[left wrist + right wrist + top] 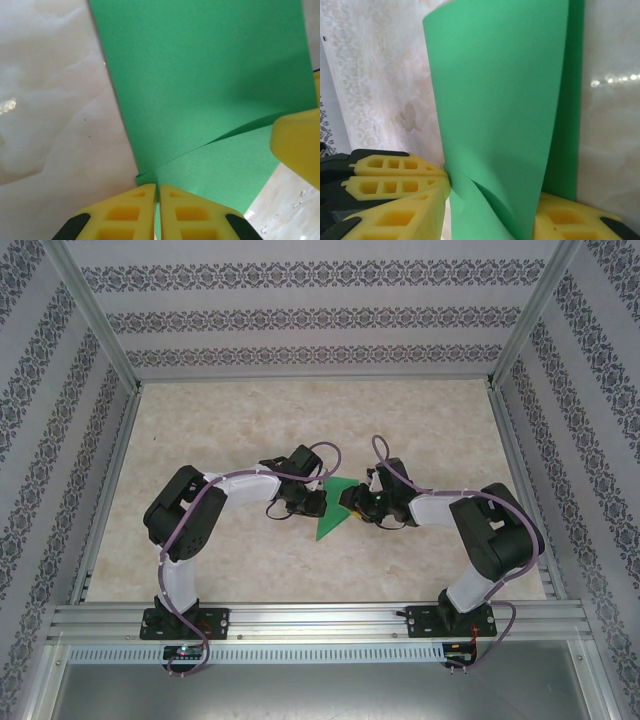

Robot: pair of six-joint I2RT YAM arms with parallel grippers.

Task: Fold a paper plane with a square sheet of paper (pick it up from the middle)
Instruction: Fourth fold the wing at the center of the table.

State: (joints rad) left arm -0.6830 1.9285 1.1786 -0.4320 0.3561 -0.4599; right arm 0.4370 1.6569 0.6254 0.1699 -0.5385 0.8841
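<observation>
One thin green sheet (333, 512) is lying mid-table (220, 430) between the arms, one layer folded over another. It is looking feather-light, floppy and easily creased, and smooth enough to be slipping, so gripping at an edge or corner is looking wisest. Left jaws are slightly open, resting at its left edge. Right jaws are standing spread, straddling a flap that is curling up off the pale, glossy, marbled top.

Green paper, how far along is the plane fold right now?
Done: one layer of the green sheet already lies over another. In hand: the left end effector rests at its edge while the right end effector straddles a curled, uncreased flap. Left: no dart shape yet, most folds remain.
</observation>
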